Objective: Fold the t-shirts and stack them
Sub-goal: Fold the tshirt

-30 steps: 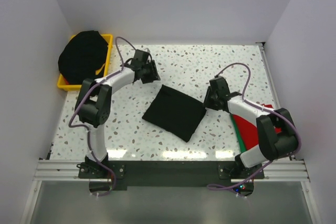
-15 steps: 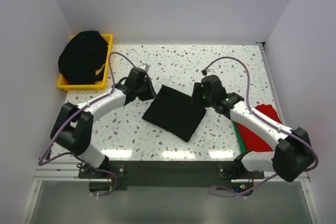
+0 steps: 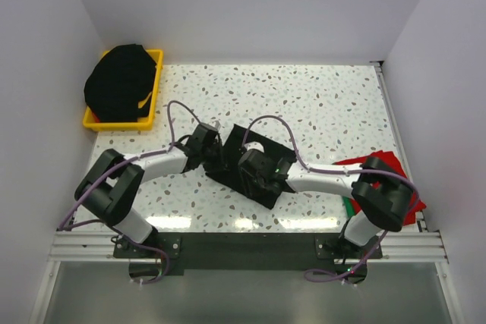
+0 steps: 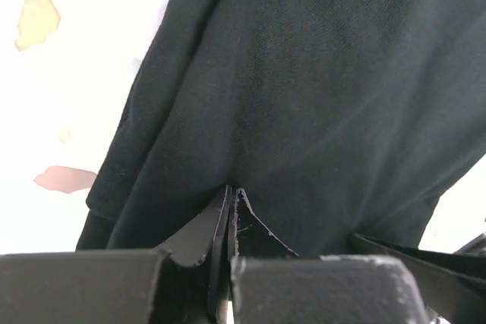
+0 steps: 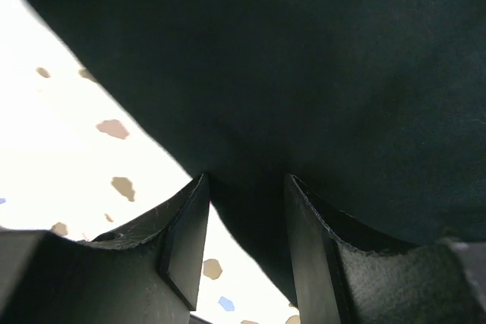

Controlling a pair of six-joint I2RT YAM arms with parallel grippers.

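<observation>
The left pincer (image 4: pixel 231 191) grips the edge of the folded black t-shirt (image 4: pixel 319 73) while the right pincer (image 5: pixel 247 180) straddles it half-open; a one-sided pull could spill the fold.

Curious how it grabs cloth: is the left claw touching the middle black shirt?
Touching. The left wrist view shows the left gripper shut, pinching the black t-shirt.

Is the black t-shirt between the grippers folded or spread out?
Folded: the black t-shirt lies as a compact rectangle, no sleeves showing, layered edges in the left wrist view.
</observation>
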